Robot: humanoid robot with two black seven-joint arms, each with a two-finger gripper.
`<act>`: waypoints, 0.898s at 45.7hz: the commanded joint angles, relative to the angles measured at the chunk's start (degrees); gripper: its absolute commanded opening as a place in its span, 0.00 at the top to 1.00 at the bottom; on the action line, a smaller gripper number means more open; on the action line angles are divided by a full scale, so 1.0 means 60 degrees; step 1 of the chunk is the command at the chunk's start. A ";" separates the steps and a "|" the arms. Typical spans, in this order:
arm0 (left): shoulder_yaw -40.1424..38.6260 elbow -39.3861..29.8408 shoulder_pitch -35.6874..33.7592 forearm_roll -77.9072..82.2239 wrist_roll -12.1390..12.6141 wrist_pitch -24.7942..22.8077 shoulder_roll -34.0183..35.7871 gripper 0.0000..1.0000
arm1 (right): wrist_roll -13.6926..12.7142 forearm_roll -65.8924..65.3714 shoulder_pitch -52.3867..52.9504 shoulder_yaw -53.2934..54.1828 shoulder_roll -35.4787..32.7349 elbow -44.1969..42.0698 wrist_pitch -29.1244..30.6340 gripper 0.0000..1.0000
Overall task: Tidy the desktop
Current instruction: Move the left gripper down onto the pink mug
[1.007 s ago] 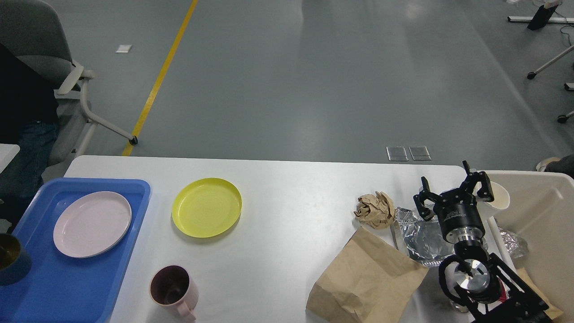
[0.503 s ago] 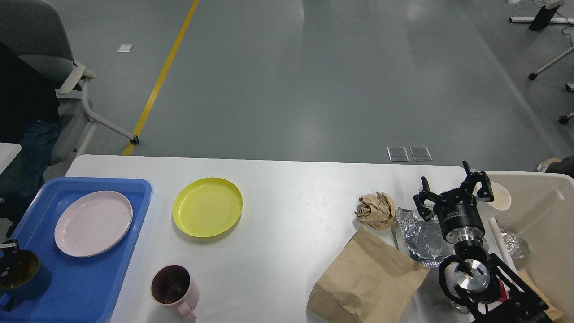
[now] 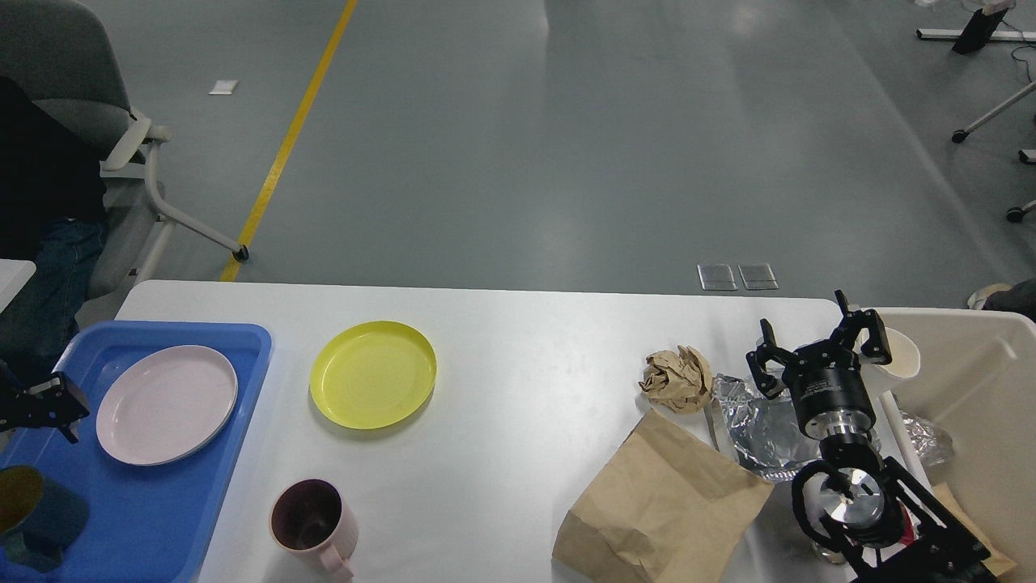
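Observation:
The white desktop (image 3: 518, 340) holds a yellow plate (image 3: 373, 374), a pink mug (image 3: 314, 525), a crumpled brown paper ball (image 3: 678, 379), crinkled foil (image 3: 757, 429) and a brown paper bag (image 3: 660, 506). A blue tray (image 3: 154, 518) at the left carries a pink plate (image 3: 167, 404) and a dark blue cup (image 3: 36, 522). My left gripper (image 3: 58, 406) shows at the left edge, open and empty, above the tray and apart from the cup. My right gripper (image 3: 819, 344) is open and empty above the foil.
A beige bin (image 3: 983, 389) stands at the table's right end, with a white paper cup (image 3: 905, 356) at its far rim and foil (image 3: 927, 437) inside. A grey chair (image 3: 89, 121) and a seated person are beyond the far left corner.
My left gripper has let go of the dark blue cup, which now stands on the tray's near left, and has moved away toward the far side. The right arm has not moved.

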 commanded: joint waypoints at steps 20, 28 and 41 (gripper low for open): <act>0.1078 -0.4398 -0.4314 -0.0327 -0.0006 -0.0001 -0.4202 0.04 | -0.0002 0.0000 0.0000 0.0000 0.0000 0.0000 0.0002 0.00; 0.0829 -0.5248 -0.4388 -0.0312 0.0023 -0.0001 -0.4994 0.04 | -0.0002 0.0000 0.0000 0.0000 0.0000 0.0000 0.0002 0.00; 0.0844 -0.5528 -0.3876 -0.0312 0.0111 -0.0001 -0.5317 0.04 | -0.0002 0.0000 0.0000 0.0000 0.0000 0.0000 0.0002 0.00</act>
